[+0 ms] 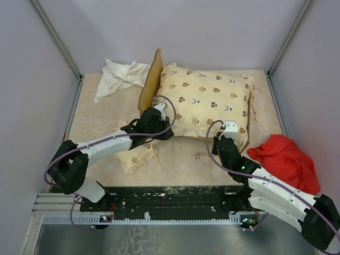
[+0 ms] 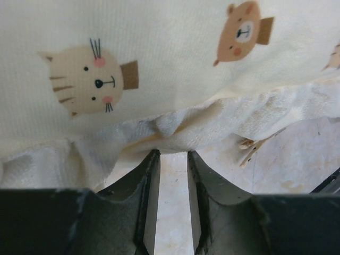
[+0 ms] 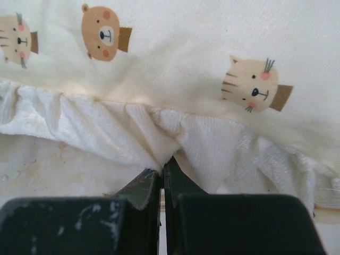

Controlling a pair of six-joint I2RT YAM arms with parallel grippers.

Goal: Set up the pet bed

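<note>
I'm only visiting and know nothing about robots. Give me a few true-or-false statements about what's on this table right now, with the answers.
1. The red cloth lies on top of the cushion. False: it lies on the table, off the cushion's near right corner.
2. The right arm has its jaws closed on the cushion's frilled edge. True.
3. The small pillow sits on the cushion. False: it lies on the table in front of the cushion, by the left arm.
4. A crumpled white cloth lies at the far left of the table. True.
5. The cushion is printed with cat and bear faces. True.
</note>
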